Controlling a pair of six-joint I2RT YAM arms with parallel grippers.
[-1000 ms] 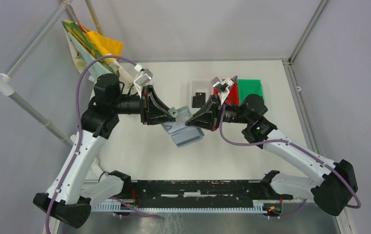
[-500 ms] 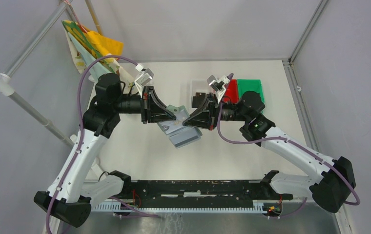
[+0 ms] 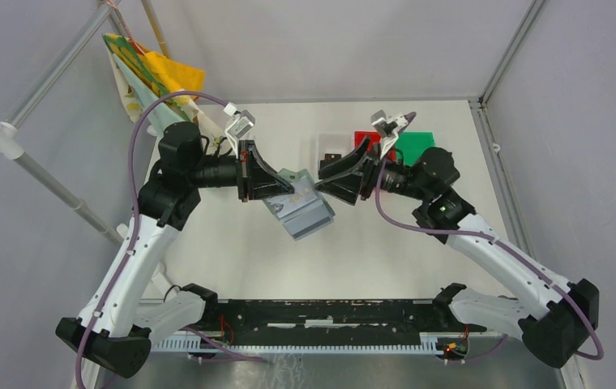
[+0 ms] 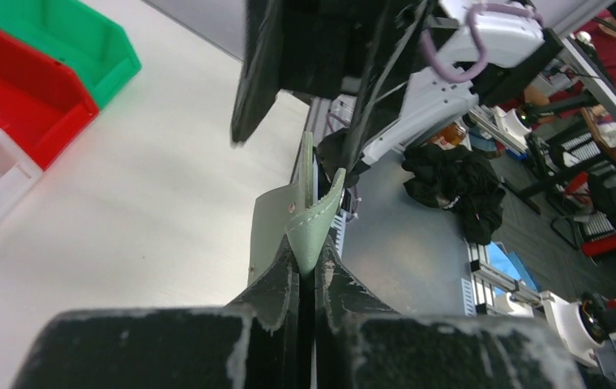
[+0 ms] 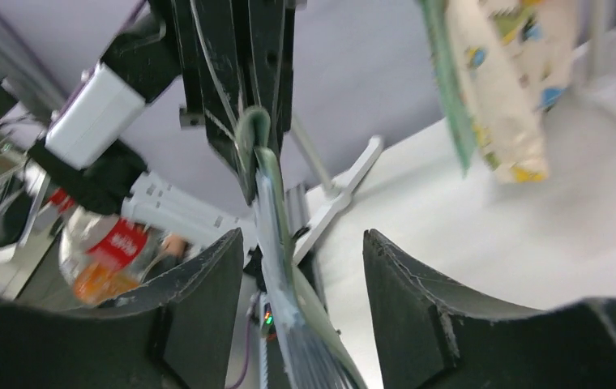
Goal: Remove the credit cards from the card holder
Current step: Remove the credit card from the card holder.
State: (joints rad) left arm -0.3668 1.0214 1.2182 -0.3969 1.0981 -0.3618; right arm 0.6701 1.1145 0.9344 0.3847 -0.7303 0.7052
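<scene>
Top external: left claw [image 3: 291, 187] pinches card holder [image 3: 306, 214] edge — right claw [image 3: 322, 184] spread.

Top view bright and even, diffuse overhead light, soft shadows on table [image 3: 386, 259]; left wrist mostly sharp, wide-angle stretch at edges; right wrist motion-blurred, holder [image 5: 254, 134] soft

card holder [image 5: 276, 235] blurred in the right wrist view, its lower end cut off
</scene>
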